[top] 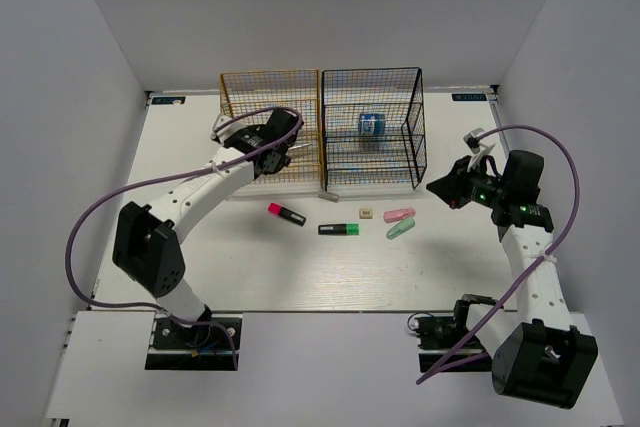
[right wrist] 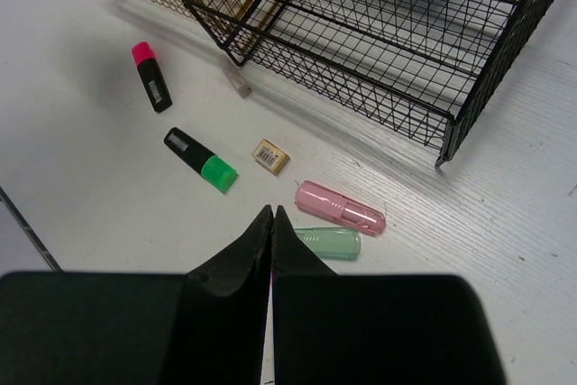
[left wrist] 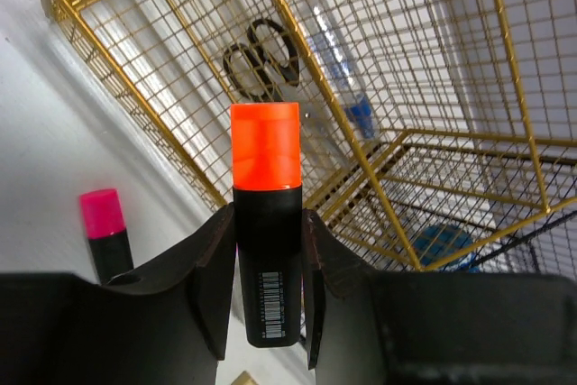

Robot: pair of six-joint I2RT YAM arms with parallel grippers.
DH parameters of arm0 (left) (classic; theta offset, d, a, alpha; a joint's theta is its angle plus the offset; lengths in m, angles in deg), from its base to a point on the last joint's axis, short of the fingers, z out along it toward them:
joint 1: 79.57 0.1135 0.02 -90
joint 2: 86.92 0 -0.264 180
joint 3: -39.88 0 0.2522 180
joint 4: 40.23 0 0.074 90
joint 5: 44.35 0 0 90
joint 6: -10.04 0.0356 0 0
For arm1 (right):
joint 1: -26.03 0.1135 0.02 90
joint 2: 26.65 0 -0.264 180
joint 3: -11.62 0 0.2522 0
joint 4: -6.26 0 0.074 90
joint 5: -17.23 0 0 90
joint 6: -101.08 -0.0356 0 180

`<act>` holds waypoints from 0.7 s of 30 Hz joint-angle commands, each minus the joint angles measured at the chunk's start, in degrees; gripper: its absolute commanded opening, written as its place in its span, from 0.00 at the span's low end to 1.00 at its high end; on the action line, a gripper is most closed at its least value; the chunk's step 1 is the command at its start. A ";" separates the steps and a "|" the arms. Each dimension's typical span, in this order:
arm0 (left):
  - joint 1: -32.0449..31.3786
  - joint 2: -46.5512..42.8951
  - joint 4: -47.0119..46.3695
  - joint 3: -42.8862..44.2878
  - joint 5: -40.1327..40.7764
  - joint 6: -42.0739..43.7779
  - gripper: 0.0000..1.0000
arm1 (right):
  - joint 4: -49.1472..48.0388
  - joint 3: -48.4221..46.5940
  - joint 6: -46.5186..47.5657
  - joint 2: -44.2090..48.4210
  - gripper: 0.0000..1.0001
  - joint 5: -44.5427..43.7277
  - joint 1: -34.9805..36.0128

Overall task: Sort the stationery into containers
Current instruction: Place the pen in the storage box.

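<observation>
Risk: left claw [left wrist: 266, 254] clamps the orange-capped marker [left wrist: 265, 146] at 6 o'clock of the yellow rack [left wrist: 334, 107], and I reckon its cap could snag mesh; right claw [right wrist: 272, 223] pinched closed, empty, at 3 o'clock.

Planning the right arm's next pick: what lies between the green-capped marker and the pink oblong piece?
The beige cube, clearest in the right wrist view.

- Orange-capped marker [left wrist: 266, 223]: white barcode label [left wrist: 272, 299] on the black barrel; digits too small to read.
- Pink-capped marker [right wrist: 151, 64], green-capped marker [right wrist: 200, 160]: pale printed labels, illegible.
- Beige cube [right wrist: 270, 156]: dark print, illegible.
</observation>
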 commanded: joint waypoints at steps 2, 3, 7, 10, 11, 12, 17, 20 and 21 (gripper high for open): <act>1.67 0.85 4.12 2.62 2.27 -7.06 0.01 | -2.27 0.44 -0.72 0.57 0.00 2.00 -0.74; 2.28 1.11 4.64 2.35 2.19 -8.02 0.01 | -2.36 0.35 -0.72 0.57 0.00 2.17 -0.74; 3.34 2.43 5.70 1.47 1.66 -10.84 0.04 | -2.35 0.27 -0.89 0.48 0.00 2.53 -1.00; 3.78 3.05 5.26 0.68 1.48 -12.34 0.07 | -2.36 0.35 -0.89 0.40 0.00 3.23 -1.18; 3.87 3.22 5.00 0.60 1.31 -12.60 0.07 | -2.36 0.35 -0.98 0.40 0.00 3.23 -1.18; 3.95 3.23 4.56 0.42 1.13 -12.95 0.07 | -2.36 0.44 -0.98 0.31 0.00 3.49 -1.53; 4.66 4.46 4.56 1.21 0.08 -14.53 0.09 | -2.62 0.70 -1.42 0.31 0.00 3.93 -2.05; 5.18 5.25 5.35 1.47 -0.10 -15.32 0.14 | -2.62 0.71 -1.42 0.31 0.00 4.46 -2.49; 5.19 5.68 5.35 1.56 -0.10 -15.24 0.16 | -2.62 0.71 -1.51 0.40 0.00 4.46 -2.58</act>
